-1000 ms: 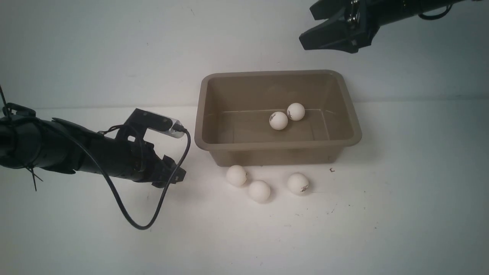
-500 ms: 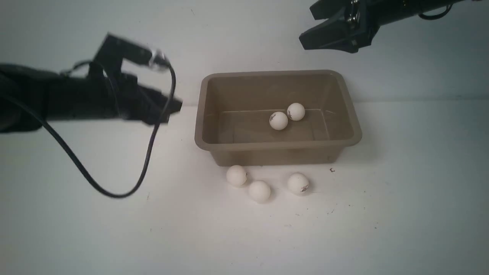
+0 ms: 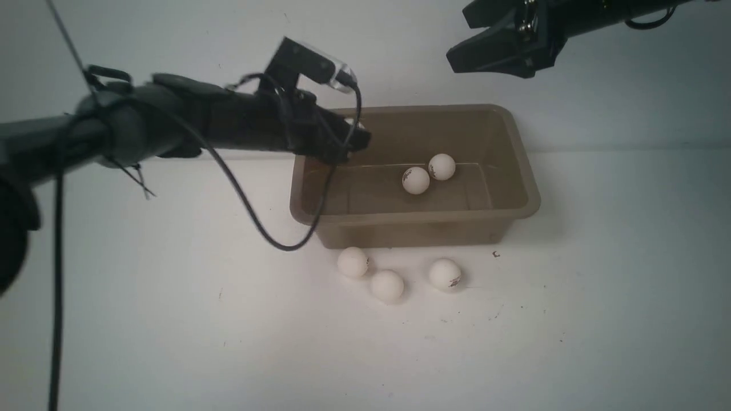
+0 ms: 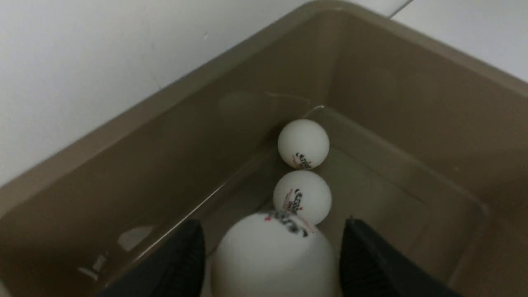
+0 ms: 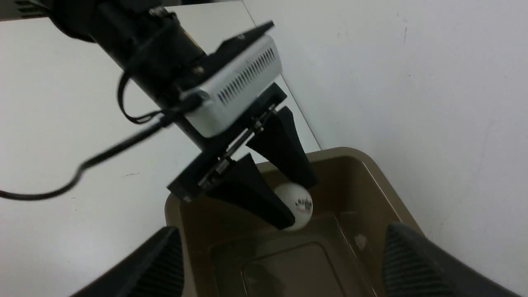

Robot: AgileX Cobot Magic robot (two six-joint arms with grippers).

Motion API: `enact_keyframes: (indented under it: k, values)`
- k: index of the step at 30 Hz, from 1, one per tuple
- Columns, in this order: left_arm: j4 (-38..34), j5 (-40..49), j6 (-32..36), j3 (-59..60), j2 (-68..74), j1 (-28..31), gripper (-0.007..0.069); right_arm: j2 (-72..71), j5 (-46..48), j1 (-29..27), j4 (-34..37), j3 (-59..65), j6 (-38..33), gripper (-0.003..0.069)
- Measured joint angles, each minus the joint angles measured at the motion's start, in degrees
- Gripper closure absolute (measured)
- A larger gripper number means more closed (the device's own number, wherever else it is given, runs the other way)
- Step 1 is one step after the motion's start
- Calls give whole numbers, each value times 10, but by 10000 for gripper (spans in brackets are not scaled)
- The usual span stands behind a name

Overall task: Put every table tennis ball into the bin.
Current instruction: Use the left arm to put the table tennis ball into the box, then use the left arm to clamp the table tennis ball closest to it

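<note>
My left gripper (image 3: 357, 140) hangs over the left end of the taupe bin (image 3: 411, 217). A white table tennis ball (image 4: 272, 255) sits between its fingers, and the jaws are closed on it. The right wrist view shows that same ball (image 5: 299, 204) above the bin's floor. Two balls (image 3: 416, 180) (image 3: 442, 166) lie together inside the bin. Three more (image 3: 353, 262) (image 3: 387, 285) (image 3: 445, 274) rest on the table just in front of it. My right gripper (image 3: 460, 37) is open and empty, high above the bin's far right corner.
The white table (image 3: 599, 285) runs back to a white wall close behind the bin. The left arm's black cable (image 3: 274, 242) hangs in a loop in the air by the bin's left front corner.
The left arm has risen from the table at the left and swung right over the bin's left end. Its jaws hold the ball. The right arm has not moved.
</note>
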Motion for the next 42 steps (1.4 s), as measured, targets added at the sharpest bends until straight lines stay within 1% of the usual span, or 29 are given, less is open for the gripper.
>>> enact_keyframes:
  k: [2, 4, 6, 8, 11, 13, 14, 18, 22, 25, 31, 38, 42]
  values:
    - [9, -9, -31, -3, 10, 0, 113, 0, 0, 0, 1, 0, -1, 70]
    - [27, -9, -55, -4, 10, 1, 67, 0, 0, 0, 2, 0, -1, 70]
    - [51, -4, -78, -5, 0, 1, 51, 0, 0, 0, 2, 0, -1, 70]
    - [75, 2, -92, -5, -14, 1, 52, 0, 0, 0, 2, 0, -1, 70]
    - [136, 41, -141, -5, -53, 2, 70, 0, 0, 0, 2, 0, -1, 70]
    - [202, 84, -193, -6, -85, 7, 95, 0, 0, 0, 2, 0, -1, 70]
    - [222, 95, -208, -6, -93, 9, 103, 0, 0, 0, 2, 0, -1, 70]
    - [367, 164, -318, -7, -137, 19, 147, 0, 0, 0, 3, 0, -1, 70]
    - [453, 241, -394, -7, -160, 29, 157, 0, 0, 0, 4, 0, -3, 70]
    - [468, 282, -415, -7, -167, 32, 157, 0, 0, 0, 4, 0, -3, 70]
    - [473, 347, -425, -7, -168, 34, 157, 0, 0, 0, 4, 0, -3, 70]
    - [447, 361, -422, 2, -168, 34, 157, 0, 0, 0, 4, 0, -3, 70]
    - [429, 359, -415, 35, -168, 34, 157, 0, 0, 0, 4, 0, -3, 70]
